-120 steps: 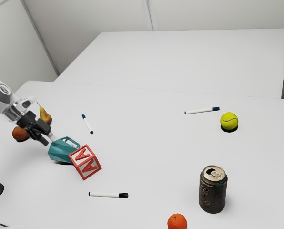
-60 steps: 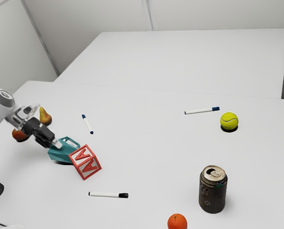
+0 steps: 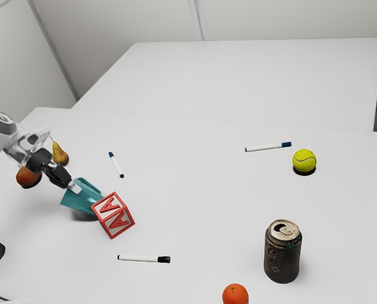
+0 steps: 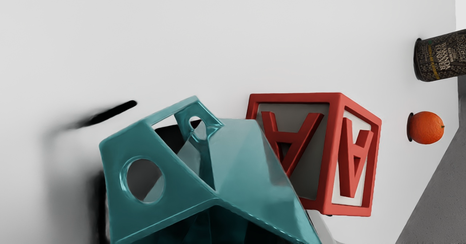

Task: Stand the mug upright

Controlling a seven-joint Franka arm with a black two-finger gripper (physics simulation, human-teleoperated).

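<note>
The black gripper pinched the teal mug between its fingers just beside the red-framed block, on the block's side toward the exterior view's left, the mug's mouth end tipped up higher than half a second earlier and a soft shadow below it, while the block had not moved. Smooth white table lay all around the block, and well beyond it a second white table stood before pale, seamed walls, with gray floor past the near table's edge.
</note>
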